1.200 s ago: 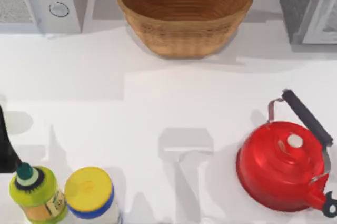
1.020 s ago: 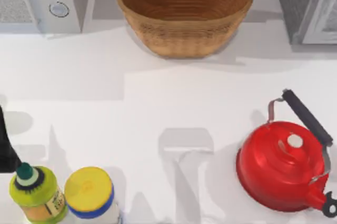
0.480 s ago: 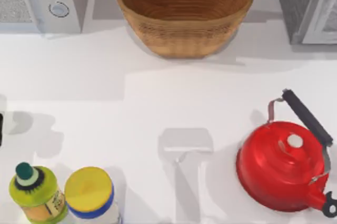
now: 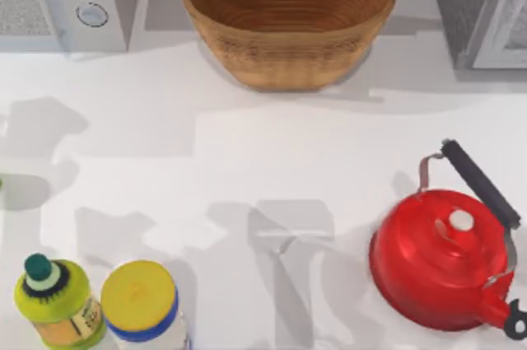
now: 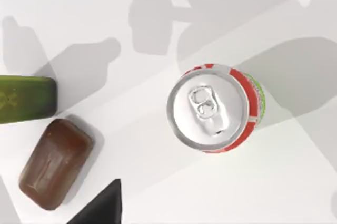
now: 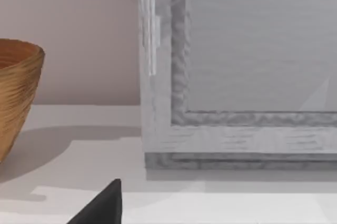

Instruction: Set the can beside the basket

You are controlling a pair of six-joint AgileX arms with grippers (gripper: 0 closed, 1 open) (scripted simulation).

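The can stands upright on the white bench, seen from straight above by the left wrist camera, presumably so the left tool can drop onto it, its grip impossible to tell, while the basket waits at the top view's upper centre.

The frame's edge crops a green bottle in the left wrist view, the jar and kettle spout from above, and the basket in the right wrist view.
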